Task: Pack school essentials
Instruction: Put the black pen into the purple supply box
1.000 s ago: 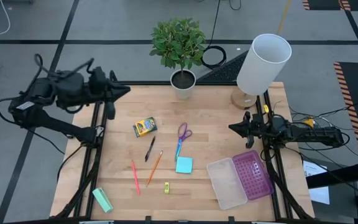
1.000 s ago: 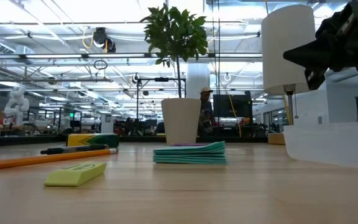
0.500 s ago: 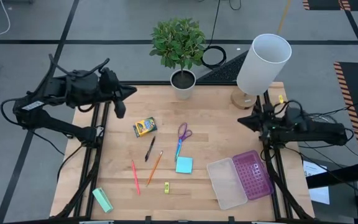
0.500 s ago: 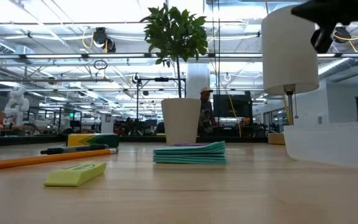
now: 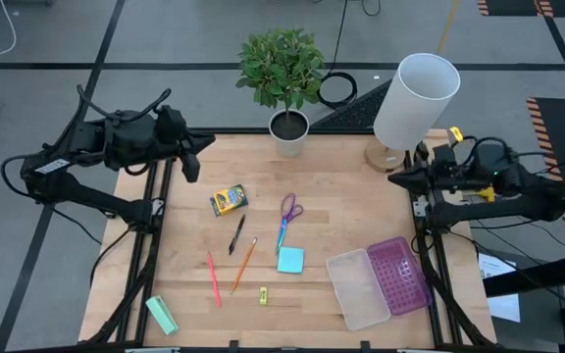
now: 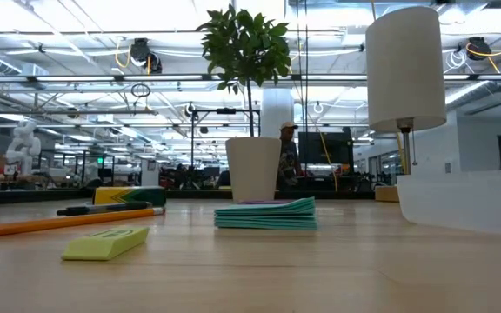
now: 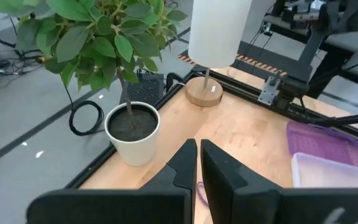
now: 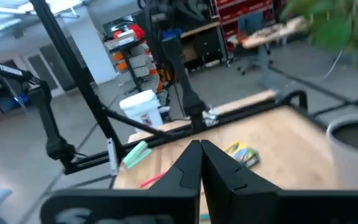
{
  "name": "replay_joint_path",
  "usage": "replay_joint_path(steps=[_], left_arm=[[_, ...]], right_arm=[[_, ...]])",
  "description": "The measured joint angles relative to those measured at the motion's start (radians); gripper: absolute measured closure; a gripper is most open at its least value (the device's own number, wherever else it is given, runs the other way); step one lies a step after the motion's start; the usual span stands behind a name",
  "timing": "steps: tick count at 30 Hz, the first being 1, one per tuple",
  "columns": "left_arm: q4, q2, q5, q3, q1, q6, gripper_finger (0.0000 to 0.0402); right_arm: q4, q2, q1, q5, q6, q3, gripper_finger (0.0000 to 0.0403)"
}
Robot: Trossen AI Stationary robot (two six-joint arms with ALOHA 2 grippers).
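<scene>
School essentials, the crayon box (image 5: 229, 200), pen (image 5: 236, 235), pencils (image 5: 243, 265), scissors (image 5: 286, 219) and sticky-note pad (image 5: 290, 260), lie mid-counter (image 5: 351, 196) (untouched), while the left gripper (image 5: 200, 143) at upper left and right gripper (image 5: 396, 178) at right hover, fingers together, empty.

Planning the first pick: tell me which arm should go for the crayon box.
Left. The left pincer hangs near the table's far-left corner, close to the crayon box. The right pincer sits at the right edge beside the lamp base, farther from it.
</scene>
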Motion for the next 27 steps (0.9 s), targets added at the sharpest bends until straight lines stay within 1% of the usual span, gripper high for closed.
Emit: replay_joint_path(steps=[7, 12, 14, 19, 22, 27], left_arm=[[-0.001, 0.000, 0.000, 0.000, 0.000, 0.002, 0.0376], [-0.005, 0.000, 0.007, 0.000, 0.000, -0.013, 0.0376], [-0.005, 0.000, 0.032, 0.000, 0.000, -0.024, 0.0376], [-0.015, 0.000, 0.110, 0.000, -0.014, -0.054, 0.0376], [-0.019, 0.000, 0.130, 0.000, -0.038, -0.056, 0.0376], [-0.021, 0.000, 0.133, 0.000, -0.092, -0.049, 0.0376]], right_arm=[[-0.062, 0.175, 0.000, 0.003, -0.155, 0.216, 0.0403], [-0.116, 0.303, 0.000, 0.007, -0.188, 0.344, 0.0403], [-0.116, 0.345, -0.001, 0.008, -0.185, 0.374, 0.0403], [-0.117, 0.434, -0.001, 0.009, -0.115, 0.423, 0.0403], [-0.104, 0.470, 0.000, 0.008, -0.091, 0.437, 0.0403], [-0.053, 0.515, 0.000, 0.008, -0.072, 0.442, 0.0403]])
